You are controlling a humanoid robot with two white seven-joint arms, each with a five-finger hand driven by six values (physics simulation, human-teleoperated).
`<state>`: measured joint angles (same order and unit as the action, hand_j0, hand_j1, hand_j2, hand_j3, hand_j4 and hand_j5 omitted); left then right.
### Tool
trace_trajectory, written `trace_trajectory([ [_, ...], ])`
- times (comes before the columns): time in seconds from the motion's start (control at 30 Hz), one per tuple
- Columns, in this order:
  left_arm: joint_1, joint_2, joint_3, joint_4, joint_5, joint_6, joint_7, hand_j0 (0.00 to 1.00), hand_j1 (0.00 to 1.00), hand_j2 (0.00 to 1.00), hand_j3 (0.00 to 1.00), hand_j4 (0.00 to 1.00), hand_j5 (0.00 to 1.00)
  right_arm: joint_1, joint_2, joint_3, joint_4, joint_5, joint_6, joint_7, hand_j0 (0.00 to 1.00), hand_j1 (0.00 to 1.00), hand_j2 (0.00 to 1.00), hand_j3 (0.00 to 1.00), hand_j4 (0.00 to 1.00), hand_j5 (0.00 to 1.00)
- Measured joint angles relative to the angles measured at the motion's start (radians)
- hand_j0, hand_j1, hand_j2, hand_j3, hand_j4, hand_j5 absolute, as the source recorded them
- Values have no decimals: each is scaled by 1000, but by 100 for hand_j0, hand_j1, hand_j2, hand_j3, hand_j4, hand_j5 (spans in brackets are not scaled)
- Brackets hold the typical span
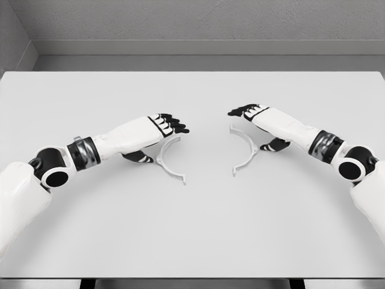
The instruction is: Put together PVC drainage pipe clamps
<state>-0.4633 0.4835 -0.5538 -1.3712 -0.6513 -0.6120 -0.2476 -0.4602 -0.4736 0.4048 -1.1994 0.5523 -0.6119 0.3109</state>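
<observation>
Nearest me, the table point(192, 241) is bare; further in, two white clamp halves lie flat and well apart, open sides turned towards each other, nothing joined yet. The left hand point(162, 127) hovers over the left half point(170, 161), fingers stretched flat, holding nothing; the right hand point(255, 114) is likewise extended over the right half point(248, 150); I judge grasping and mating both remain.
</observation>
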Motion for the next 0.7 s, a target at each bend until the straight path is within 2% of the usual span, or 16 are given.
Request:
trace_trajectory([
  [0.7,-6,-34,-2,-3,-1,0,-4,100,100,100,100,100,100,0,0,4,-36,-8,-1,4,100,100,100,100,100,100],
])
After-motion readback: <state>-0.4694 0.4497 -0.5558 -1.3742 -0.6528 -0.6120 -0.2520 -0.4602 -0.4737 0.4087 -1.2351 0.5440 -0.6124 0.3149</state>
